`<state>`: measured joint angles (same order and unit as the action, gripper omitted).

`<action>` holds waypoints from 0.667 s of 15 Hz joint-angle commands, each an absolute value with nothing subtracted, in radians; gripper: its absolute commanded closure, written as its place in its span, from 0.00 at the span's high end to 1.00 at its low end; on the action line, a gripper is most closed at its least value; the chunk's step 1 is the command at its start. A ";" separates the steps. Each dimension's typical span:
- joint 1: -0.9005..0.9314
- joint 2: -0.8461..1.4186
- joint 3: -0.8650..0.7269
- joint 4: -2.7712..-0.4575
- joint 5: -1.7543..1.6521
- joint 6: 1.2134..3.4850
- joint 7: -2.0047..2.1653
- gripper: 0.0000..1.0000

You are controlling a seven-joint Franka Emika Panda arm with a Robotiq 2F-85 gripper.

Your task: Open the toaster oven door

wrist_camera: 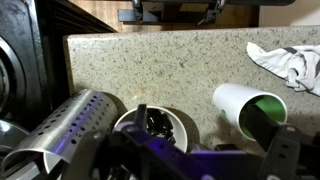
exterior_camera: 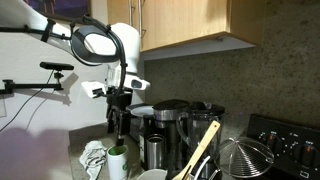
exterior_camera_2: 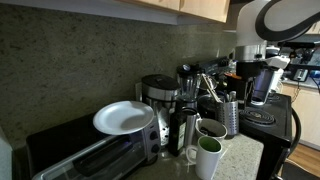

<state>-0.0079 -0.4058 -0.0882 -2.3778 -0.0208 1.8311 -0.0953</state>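
Clearly the toaster oven [exterior_camera_2: 95,158] sits well apart from the gripper [exterior_camera_2: 257,95]; the jaws are fully open.

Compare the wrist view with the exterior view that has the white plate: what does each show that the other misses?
Only the wrist view shows the crumpled white cloth on the counter. Only the exterior view shows the toaster oven, its door apparently shut, the plate on top and the coffee maker. Both show the white cup with a green inside and the perforated metal holder.
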 commanded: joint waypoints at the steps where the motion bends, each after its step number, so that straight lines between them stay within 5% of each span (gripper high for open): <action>1: 0.000 -0.393 -0.056 -2.390 -0.015 1.849 -0.091 1.00; 10: 0.167 -0.342 0.135 -2.413 0.148 2.040 0.005 1.00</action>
<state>0.1244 -0.3817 0.1018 -2.4088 0.0837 1.9225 -0.0079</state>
